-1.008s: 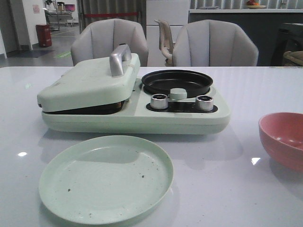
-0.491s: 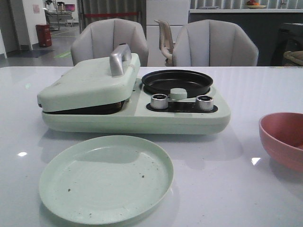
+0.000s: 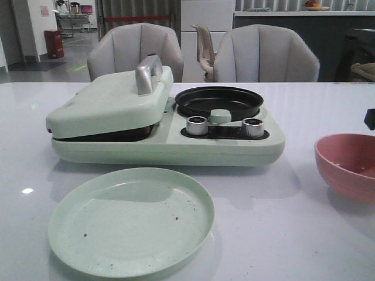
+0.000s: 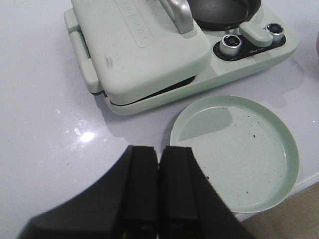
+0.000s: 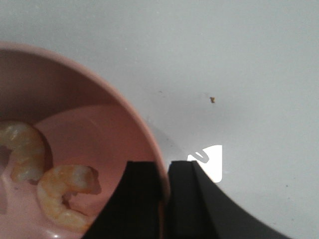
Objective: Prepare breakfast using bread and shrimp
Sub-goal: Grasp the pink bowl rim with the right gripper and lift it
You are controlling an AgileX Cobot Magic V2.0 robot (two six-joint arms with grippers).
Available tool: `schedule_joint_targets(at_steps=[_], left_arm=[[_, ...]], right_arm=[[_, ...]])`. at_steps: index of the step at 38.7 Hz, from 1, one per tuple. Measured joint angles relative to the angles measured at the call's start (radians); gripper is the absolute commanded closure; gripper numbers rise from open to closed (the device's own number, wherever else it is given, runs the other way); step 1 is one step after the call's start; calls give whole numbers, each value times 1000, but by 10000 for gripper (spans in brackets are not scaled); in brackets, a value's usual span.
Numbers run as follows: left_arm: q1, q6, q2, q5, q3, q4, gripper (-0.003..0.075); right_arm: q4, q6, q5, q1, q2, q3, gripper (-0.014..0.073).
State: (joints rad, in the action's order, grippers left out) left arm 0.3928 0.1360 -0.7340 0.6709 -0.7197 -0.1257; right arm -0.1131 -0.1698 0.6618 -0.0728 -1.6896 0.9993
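Right gripper [image 5: 163,199] pinches the bowl [image 5: 127,112] rim, two shrimp [image 5: 65,194] inside; left gripper [image 4: 159,189] pressed together

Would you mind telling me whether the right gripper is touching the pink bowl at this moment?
Touching. In the right wrist view, the right gripper straddles the pink bowl, its rim running into the narrow slot between the two fingers, one inside and one outside.

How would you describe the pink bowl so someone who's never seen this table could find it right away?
Start at the big pale green breakfast machine in the middle of the white table. Look toward the robot's right, near the table's edge: the pink bowl sits there. It is the only pink, deep dish; the plate is flat and green.
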Motion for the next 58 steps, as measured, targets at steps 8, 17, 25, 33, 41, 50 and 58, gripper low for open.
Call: schedule_joint_targets(at_steps=[8,17,25,33,41,50,58], left_arm=[[0,0,0,0,0,0,619],[0,0,0,0,0,0,619],[0,0,0,0,0,0,619],[0,0,0,0,0,0,619],[0,0,0,0,0,0,619],[0,0,0,0,0,0,619],[0,0,0,0,0,0,619]], right_arm=[[2,37,-4,0,4,2,559],[-29,76,45,0,72,72,559],[-176,80,121,91,109,285,551],[-444,53,229,316,26,559,551],[-752,-39,313,484,-138,767,551],[-1092,-114,388,623,-336,919,551],[-1353,-194,438,685,-439,928,551]])
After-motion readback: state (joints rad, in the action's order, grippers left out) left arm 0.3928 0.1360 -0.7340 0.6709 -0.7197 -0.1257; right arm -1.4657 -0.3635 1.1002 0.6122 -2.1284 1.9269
